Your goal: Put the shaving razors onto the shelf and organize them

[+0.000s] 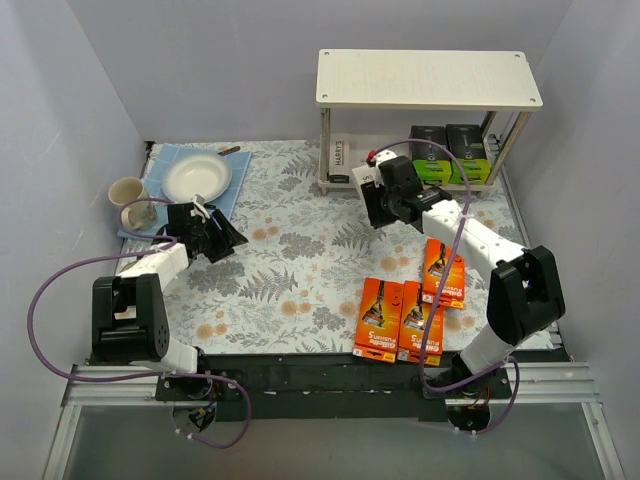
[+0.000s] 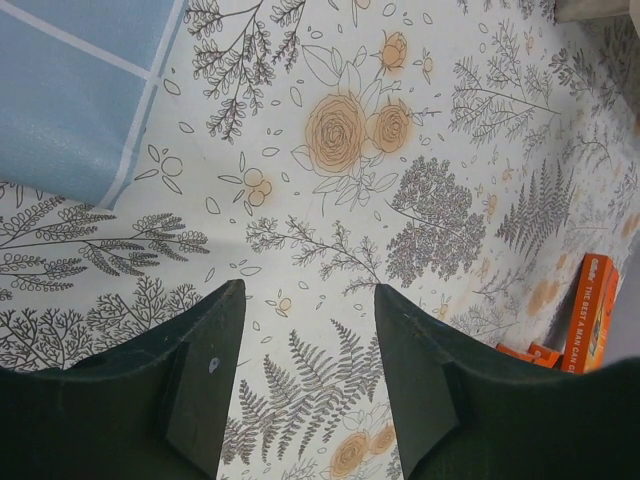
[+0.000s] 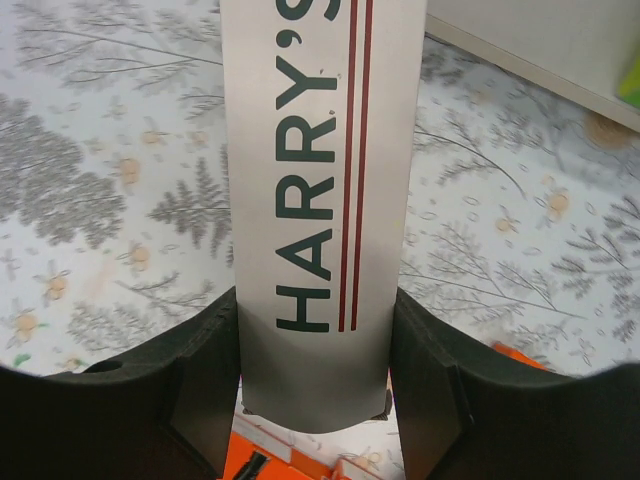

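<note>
Your right gripper point(image 3: 315, 312) is clamped on the grey Harry's box point(image 3: 318, 150), holding it over the floral tablecloth point(image 1: 290, 250) just in front of the shelf point(image 1: 430, 78). Your left gripper point(image 2: 310, 292) hangs near the blue mat point(image 2: 70, 90), jaws apart and empty. Three orange boxes point(image 1: 405, 315) lie flat by your right arm's base.
</note>
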You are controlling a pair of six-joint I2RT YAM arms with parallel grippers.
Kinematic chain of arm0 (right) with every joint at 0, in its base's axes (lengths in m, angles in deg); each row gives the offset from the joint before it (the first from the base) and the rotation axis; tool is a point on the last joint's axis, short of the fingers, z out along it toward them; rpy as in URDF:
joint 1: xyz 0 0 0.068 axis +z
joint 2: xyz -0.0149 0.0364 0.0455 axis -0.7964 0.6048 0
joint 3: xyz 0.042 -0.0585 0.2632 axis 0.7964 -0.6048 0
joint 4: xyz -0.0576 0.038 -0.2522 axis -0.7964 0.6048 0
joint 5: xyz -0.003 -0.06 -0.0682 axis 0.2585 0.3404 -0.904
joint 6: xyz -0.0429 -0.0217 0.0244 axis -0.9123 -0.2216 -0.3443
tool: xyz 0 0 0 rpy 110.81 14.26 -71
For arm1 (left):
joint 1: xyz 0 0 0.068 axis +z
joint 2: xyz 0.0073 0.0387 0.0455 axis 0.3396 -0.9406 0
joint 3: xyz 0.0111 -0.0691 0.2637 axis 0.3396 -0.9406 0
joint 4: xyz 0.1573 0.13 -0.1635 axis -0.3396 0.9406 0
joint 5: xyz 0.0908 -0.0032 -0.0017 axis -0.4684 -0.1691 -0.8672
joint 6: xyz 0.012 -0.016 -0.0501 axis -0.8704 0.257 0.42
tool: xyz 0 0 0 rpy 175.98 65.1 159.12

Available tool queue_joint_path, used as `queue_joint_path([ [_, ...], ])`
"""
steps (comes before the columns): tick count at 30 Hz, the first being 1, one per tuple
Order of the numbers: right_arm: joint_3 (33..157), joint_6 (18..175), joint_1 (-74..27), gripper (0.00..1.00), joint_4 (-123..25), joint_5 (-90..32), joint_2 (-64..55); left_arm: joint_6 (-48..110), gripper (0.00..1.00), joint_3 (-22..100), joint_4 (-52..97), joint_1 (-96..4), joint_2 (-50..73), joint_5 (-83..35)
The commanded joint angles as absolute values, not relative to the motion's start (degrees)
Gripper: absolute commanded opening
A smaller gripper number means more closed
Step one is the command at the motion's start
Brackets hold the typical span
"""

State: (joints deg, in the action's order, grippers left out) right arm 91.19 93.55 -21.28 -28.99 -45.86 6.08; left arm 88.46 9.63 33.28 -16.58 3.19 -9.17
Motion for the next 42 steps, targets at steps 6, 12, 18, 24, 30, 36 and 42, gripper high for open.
queue_joint_path([
  [6,102.4,95.4,-26.5,0.56,-31.0,-49.5,14.1,86.7,0.54,10.9,33.7,-16.5,4.8,-8.9],
  [12,107.0,94.4,-26.9,0.56,-32.5,-51.8,19.9,85.4,0.54,10.0,34.7,-16.5,5.9,-9.0],
  [18,113.4,93.3,-27.6,0.57,-33.7,-53.1,25.7,84.8,0.54,9.8,35.1,-16.4,6.3,-9.2],
  [24,120.4,92.5,-28.3,0.58,-34.4,-54.1,31.7,84.3,0.55,9.8,35.2,-16.5,6.3,-9.1],
  [30,125.8,91.9,-28.4,0.57,-35.1,-53.7,37.0,83.7,0.55,9.6,35.3,-16.4,6.3,-9.2],
  [36,130.8,92.2,-28.4,0.58,-35.6,-53.7,40.6,83.3,0.55,9.3,35.4,-16.4,6.4,-9.2],
  [42,131.4,95.9,-28.4,0.71,-34.2,-52.2,42.0,83.2,0.56,9.1,35.4,-16.5,6.6,-9.0],
])
